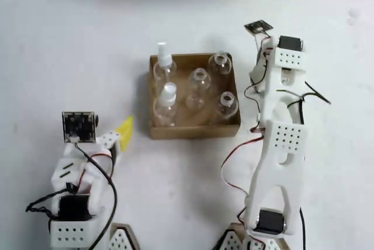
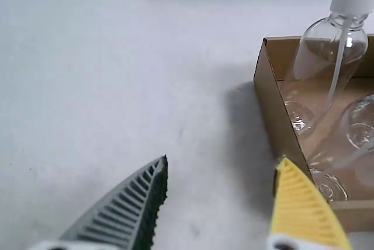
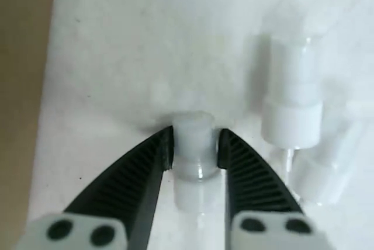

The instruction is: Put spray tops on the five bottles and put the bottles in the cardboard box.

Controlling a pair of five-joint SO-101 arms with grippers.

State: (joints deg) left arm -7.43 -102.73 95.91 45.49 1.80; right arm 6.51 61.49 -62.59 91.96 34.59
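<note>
High view, box: the cardboard box [image 1: 196,131] sat mid-worktop [image 1: 70,45] between the two arms, probably so either could reach it; all five bottles stood upright inside.
High view, bottles: two capped bottles [image 1: 165,69] filled the column nearer the left arm; three open bottles [image 1: 200,82] stood beside them with bare necks, waiting for tops.
High view, arms: the left arm [image 1: 82,186] was folded back near its base, aimed toward the box but apart from it; the right arm [image 1: 281,139] was stretched forward along the box's other side, wrist bent down to the worktop.
Left wrist view, left end effector [image 2: 223,161]: jaws spread wide with nothing between them; it hung over bare worktop just beside the box wall, with one of the capped bottles in sight; it looked parked out of the way.
Right wrist view, right end effector [image 3: 196,136]: clamped on a spray top [image 3: 193,122], a finger pressed to each side; the square grip probably kept it straight for seating on a neck; whether it was lifted, I could not tell.
Right wrist view, spares: the spare spray tops [image 3: 292,107] lay just beside it on the worktop.
</note>
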